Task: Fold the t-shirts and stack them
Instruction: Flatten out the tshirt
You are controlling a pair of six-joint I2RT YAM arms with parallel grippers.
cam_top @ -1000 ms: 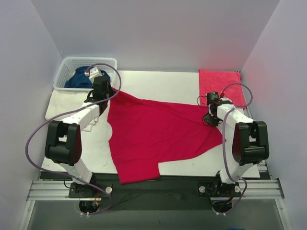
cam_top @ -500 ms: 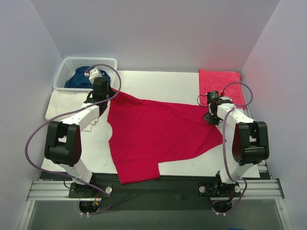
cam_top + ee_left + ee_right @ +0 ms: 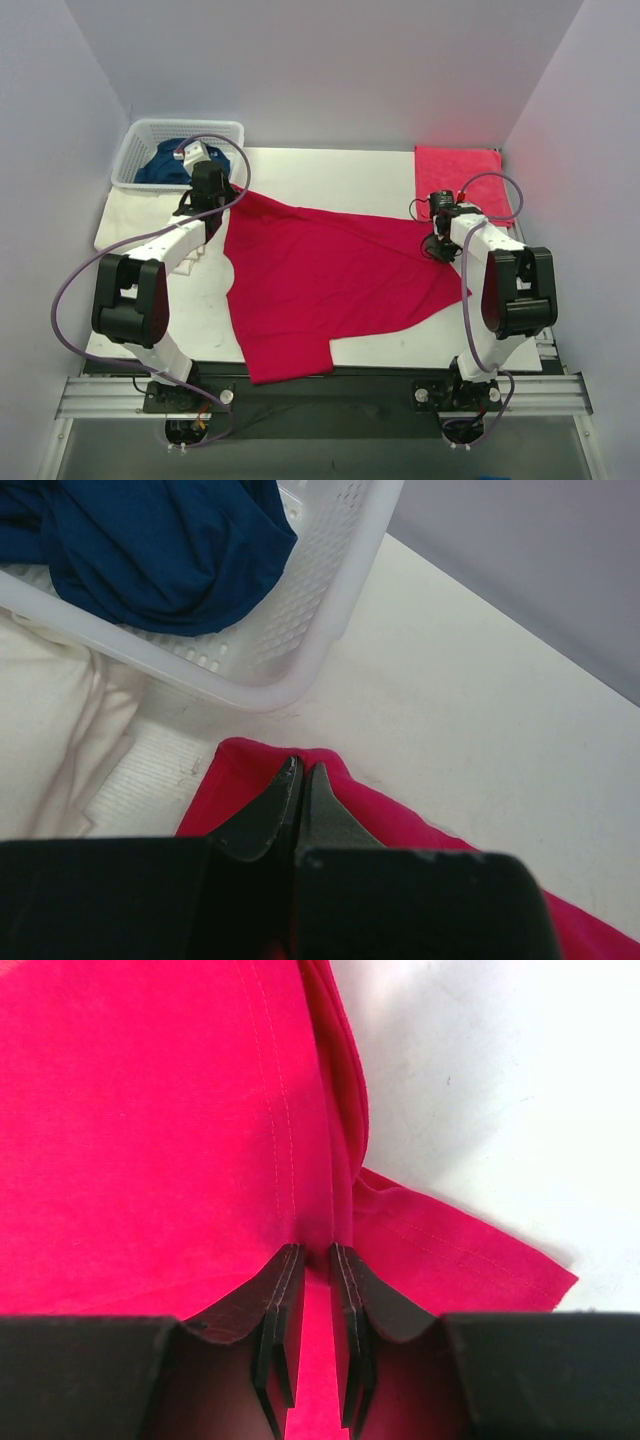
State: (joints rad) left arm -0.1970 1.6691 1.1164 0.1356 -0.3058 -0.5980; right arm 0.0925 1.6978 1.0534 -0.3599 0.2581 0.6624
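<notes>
Top external view shows the crimson red t-shirt [image 3: 320, 285] spread open over the middle of the table [image 3: 340, 175]; its near corner reaches past the near edge of the table. The left gripper [image 3: 212, 200] stands at the far left corner of this shirt; in the left wrist view its fingers are pressed together, with the raised red corner pinched at the tips. The right gripper [image 3: 437, 245] stands at the right edge of the shirt; in the right wrist view its fingers are nearly together and clamp a ridge of the red fabric between them. The dark blue t-shirt [image 3: 165, 165] lies crumpled inside the basket [image 3: 135, 150] at the far left corner; the cream-white t-shirt [image 3: 125, 220] lies on the table just beside the basket, on its near side. A folded red cloth [image 3: 458, 170] lies flat at the far right corner.
</notes>
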